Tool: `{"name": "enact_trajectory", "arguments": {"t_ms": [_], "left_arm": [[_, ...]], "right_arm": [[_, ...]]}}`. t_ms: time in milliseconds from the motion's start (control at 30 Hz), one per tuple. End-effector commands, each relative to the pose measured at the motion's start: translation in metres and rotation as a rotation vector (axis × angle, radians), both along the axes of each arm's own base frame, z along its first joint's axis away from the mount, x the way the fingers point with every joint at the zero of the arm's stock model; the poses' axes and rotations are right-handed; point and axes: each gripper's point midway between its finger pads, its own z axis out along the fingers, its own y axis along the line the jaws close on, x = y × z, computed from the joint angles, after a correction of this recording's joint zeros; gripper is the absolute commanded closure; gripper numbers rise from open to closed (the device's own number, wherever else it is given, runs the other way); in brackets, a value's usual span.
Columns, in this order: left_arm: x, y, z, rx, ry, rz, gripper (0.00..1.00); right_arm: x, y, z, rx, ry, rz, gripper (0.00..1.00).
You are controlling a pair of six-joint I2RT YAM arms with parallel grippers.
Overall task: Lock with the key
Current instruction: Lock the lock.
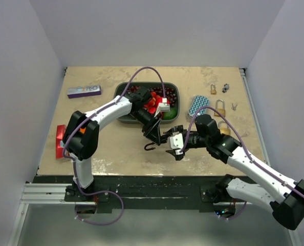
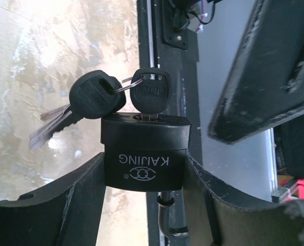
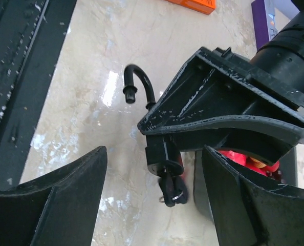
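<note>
Left gripper (image 2: 144, 163) is clenched on the black padlock (image 2: 144, 138), one finger on each side of the body, held clear above the table (image 1: 116, 148) near its front middle. The key (image 2: 149, 95) sits in the keyhole. A spare key (image 2: 93, 97) hangs off the same ring. Key rotation: cannot tell.

The shackle (image 3: 139, 82) is out of the body, with its free end showing. In the left wrist view it is partly hidden behind the right finger.

Right gripper (image 3: 154, 154) has its jaws spread wide and grasps nothing. The lock hangs between the fingers without touching them. In this view the left finger hides most of the lock body, and the keys are only a dark clump.
</note>
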Motion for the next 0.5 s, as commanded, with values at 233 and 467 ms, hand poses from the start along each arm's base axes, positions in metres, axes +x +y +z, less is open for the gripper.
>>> {"name": "enact_trajectory", "arguments": {"t_ms": [233, 467], "left_arm": [[-0.012, -0.01, 0.047, -0.106, 0.091, -0.06, 1.0], [-0.013, -0.012, 0.05, -0.12, 0.097, -0.069, 1.0]], "right_arm": [[0.023, 0.012, -0.015, -0.033, -0.134, 0.038, 0.28], [0.026, 0.016, -0.027, -0.045, -0.154, 0.05, 0.38]]}}
